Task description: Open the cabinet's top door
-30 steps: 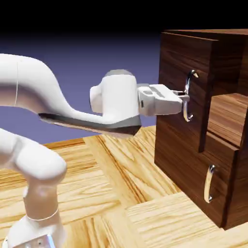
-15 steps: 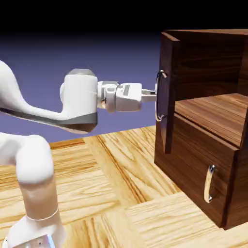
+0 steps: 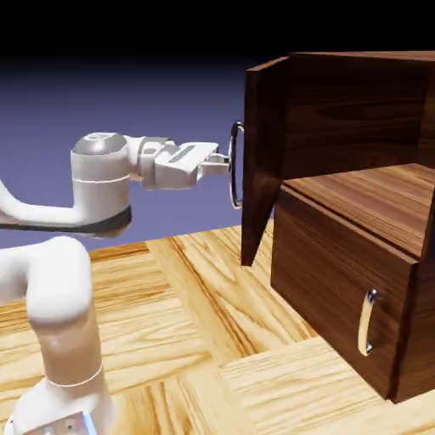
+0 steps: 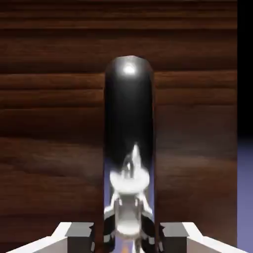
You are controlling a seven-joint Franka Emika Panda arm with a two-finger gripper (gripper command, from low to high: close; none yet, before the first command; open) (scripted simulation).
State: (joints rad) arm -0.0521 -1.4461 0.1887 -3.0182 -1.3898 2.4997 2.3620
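Note:
The dark-brown wood-grain cabinet (image 3: pixel 357 280) stands at the right of the exterior view. Its top door (image 3: pixel 262 161) is swung well out to the left, and the upper compartment (image 3: pixel 365 110) behind it lies open to view. My gripper (image 3: pixel 228 163) is shut on the door's curved silver handle (image 3: pixel 235 166), with the white arm stretched level from the left. In the hand view the handle (image 4: pixel 129 148) runs up the middle as a shiny dark bar between my fingertips (image 4: pixel 79 236), with the door's wood (image 4: pixel 49 123) behind it.
The lower panel (image 3: pixel 340 297) is closed, and its small silver handle (image 3: pixel 366 321) faces front. The arm's white lower links (image 3: pixel 59 314) rise at the lower left over the light wooden table (image 3: pixel 212 340).
The top door has swung open, from nearly closed to wide out toward the left. My gripper has pulled back to the left with the handle in it the whole time.

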